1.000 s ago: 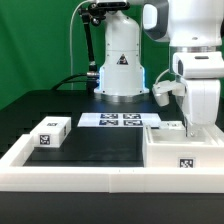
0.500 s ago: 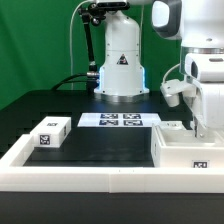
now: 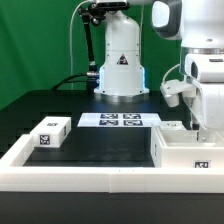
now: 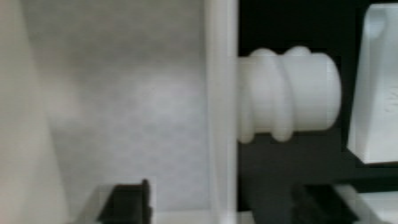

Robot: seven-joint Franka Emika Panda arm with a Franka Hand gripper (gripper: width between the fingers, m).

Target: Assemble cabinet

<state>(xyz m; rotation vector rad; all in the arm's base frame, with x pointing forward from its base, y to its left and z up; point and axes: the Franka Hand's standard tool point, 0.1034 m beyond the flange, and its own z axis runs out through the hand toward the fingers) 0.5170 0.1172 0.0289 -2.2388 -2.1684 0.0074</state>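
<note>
The cabinet (image 3: 190, 150) is a large white open box with a marker tag on its front, standing at the exterior view's right inside the border rail. My gripper (image 3: 205, 128) reaches down over its far wall. In the wrist view the gripper (image 4: 231, 205) is open, with its dark fingers (image 4: 125, 200) standing well apart on either side of the cabinet's thin white wall (image 4: 221, 100), not touching it. A white ribbed knob (image 4: 294, 95) sticks out from that wall's outer side.
A small white tagged block (image 3: 50, 132) lies at the exterior view's left. The marker board (image 3: 120, 120) lies flat at the back. Another small white part (image 3: 172, 125) sits behind the cabinet. The long low white border rail (image 3: 90, 178) runs along the front.
The arm and the cabinet shifted together toward the exterior view's right between one second ago and half a second ago. My gripper has opened since.
</note>
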